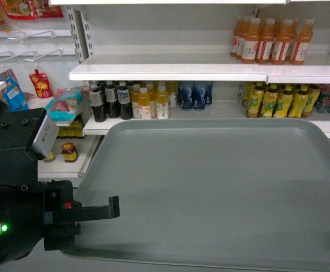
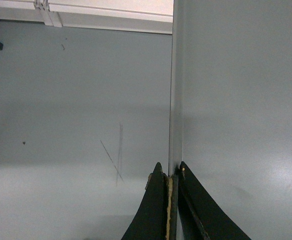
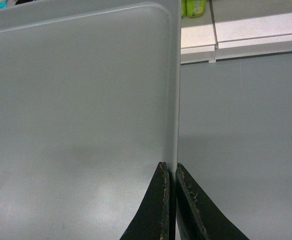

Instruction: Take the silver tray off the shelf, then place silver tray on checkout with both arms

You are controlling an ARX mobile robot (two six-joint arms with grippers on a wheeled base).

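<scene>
The silver tray [image 1: 221, 192] looks matt grey-green, smooth and plain, with a soft sheen. The shelf [image 1: 170, 72] is glossy white painted metal. The left gripper [image 2: 172, 172] has matt black jaws with worn, pale, rough inner edges. The bottles [image 1: 272, 39] look like clear plastic.

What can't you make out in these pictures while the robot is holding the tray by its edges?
- Right gripper: out of the head view, past the frame's right edge.
- Silver tray: its right side is cut off in the head view.
- Checkout: in no view.
- Bottle labels on the shelf: too small to read.
- Left gripper: the left wrist view shows only its fingertips on the rim.
</scene>
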